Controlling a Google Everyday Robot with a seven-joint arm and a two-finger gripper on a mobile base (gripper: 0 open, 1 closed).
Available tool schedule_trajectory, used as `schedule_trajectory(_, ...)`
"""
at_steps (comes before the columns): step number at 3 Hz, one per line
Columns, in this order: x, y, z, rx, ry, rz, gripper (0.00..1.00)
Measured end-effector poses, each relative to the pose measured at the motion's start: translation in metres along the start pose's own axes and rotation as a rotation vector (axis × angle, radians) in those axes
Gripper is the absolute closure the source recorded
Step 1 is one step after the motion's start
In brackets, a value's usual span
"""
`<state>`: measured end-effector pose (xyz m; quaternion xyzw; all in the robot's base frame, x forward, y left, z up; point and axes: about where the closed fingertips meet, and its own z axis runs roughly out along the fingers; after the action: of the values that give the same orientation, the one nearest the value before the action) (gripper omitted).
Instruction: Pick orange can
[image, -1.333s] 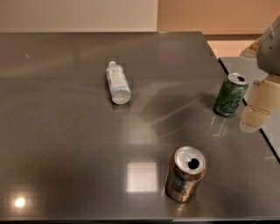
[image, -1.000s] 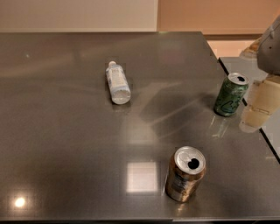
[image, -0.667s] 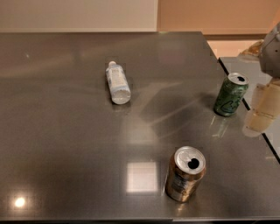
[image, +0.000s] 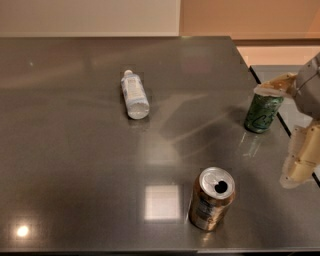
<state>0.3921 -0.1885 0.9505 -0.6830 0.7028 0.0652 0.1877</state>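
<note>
The orange can (image: 212, 198) stands upright near the front edge of the dark table (image: 75, 150). It is copper-orange with a silver top and a pale label band. My gripper (image: 290, 125) is at the right edge of the view, to the right of the orange can and well apart from it. It is open and empty. One pale finger (image: 276, 86) reaches over the top of the green can (image: 262, 112). The other finger (image: 301, 160) hangs lower, nearer the table's right edge.
The green can with dark swirls stands upright at the table's right side, close to my gripper. A clear plastic bottle (image: 134, 94) lies on its side at the middle left. The table's right edge runs just beyond the green can.
My gripper has shifted: the lower finger has moved toward the front, and the upper finger now shows over the green can's top. The cans and the bottle have not moved.
</note>
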Motion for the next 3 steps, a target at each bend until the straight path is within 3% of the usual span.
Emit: schedule_trajectory(3,-0.024,0.066,0.053,-0.11,-0.161,-0.009,0.0)
